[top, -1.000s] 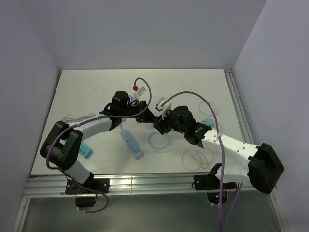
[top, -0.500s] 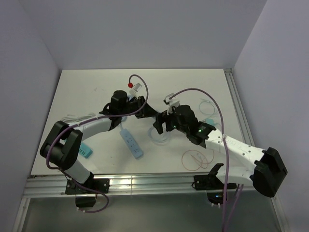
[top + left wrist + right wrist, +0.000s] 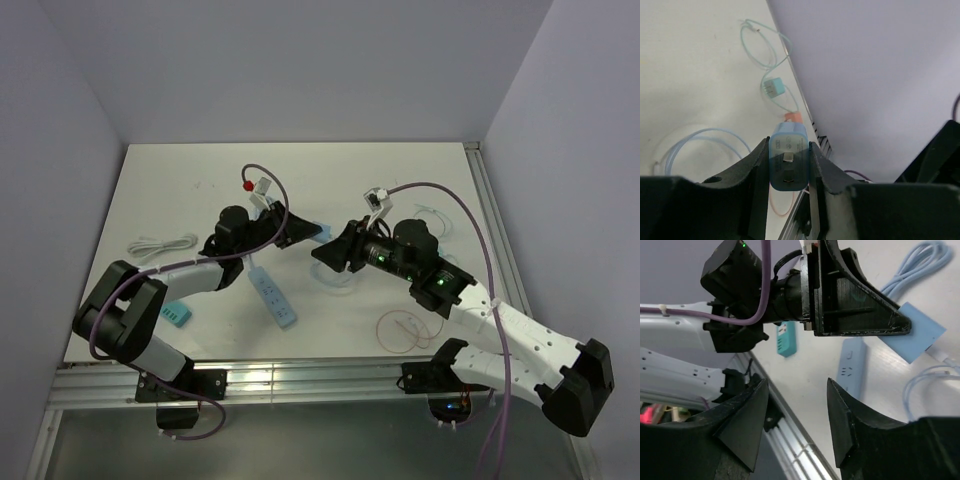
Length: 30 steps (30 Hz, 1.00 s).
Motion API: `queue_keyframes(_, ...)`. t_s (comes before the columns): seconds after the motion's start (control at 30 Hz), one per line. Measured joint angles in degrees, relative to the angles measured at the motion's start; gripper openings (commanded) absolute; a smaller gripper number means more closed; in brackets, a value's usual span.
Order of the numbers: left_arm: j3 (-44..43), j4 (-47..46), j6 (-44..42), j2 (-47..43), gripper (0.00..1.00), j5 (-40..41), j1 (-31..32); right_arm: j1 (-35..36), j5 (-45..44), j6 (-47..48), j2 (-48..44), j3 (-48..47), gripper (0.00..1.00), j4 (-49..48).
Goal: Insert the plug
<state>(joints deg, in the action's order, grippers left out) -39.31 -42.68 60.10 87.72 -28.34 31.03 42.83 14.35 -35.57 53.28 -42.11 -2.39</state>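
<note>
— Where's the plug, then?

— Up off the counter. The left gripper has its jaws clamped on the two sides of the blue charger plug. Its metal prongs look to be facing back toward that wrist.

— And the other arm?

— The right gripper is right opposite, jaws apart with nothing in them. The plug sits just off to one side of their gap, not inside it yet.

— So, a hand-over?

— That's my guess, since the prongs point the wrong way for pushing in. I'd bring the right jaws squarely onto the free end of the body, on its flat faces. The left should only let go once that grip is firm, or the plug may twist or drop.

— Then down to the socket?

— Yes. The power strip lies flat on the counter, below and nearer us. Line the prongs up with the slots and press straight down. The strip looks light and loose, so the freed arm might well steady it.
</note>
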Motion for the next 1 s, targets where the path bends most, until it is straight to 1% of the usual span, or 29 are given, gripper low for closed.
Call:
queue_keyframes(0.1, 1.6, -4.9, 2.9, -0.3, 0.0, -0.1, 0.0, -0.7, 3.1, -3.9, 2.0, 1.5, 0.48, -4.0)
queue_keyframes(0.23, 3.3, -9.1, 6.9, -0.9, 0.0, -0.3, 0.0, -1.9, 6.7, -7.7, 3.1, 4.9, 0.47, -7.6)
queue_keyframes(0.4, 4.4, -10.7, 9.9, -3.6, 0.0, -0.6, 0.0, -4.5, 10.1, -11.6, 3.2, 8.3, 0.54, -12.6)
queue_keyframes(0.43, 4.4, -10.7, 10.2, -4.5, 0.0, -0.7, 0.0, -5.1, 10.8, -12.4, 3.2, 8.9, 0.55, -13.9)
queue_keyframes(0.47, 4.4, -10.7, 10.3, -5.6, 0.0, -0.8, 0.0, -5.8, 11.5, -13.3, 3.2, 9.6, 0.6, -15.3)
queue_keyframes(0.53, 4.4, -10.6, 10.4, -7.6, 0.0, -0.9, 0.0, -6.7, 12.5, -14.7, 3.4, 10.5, 0.63, -17.4)
queue_keyframes(0.73, 4.4, -9.6, 10.4, -11.6, 0.0, -1.4, 0.0, -7.5, 14.3, -18.8, 4.5, 11.9, 0.63, -24.9)
queue_keyframes(1.0, 4.4, -8.9, 10.8, -12.0, 0.0, -2.4, 0.0, -7.7, 14.6, -20.9, 5.4, 12.0, 0.63, -31.1)
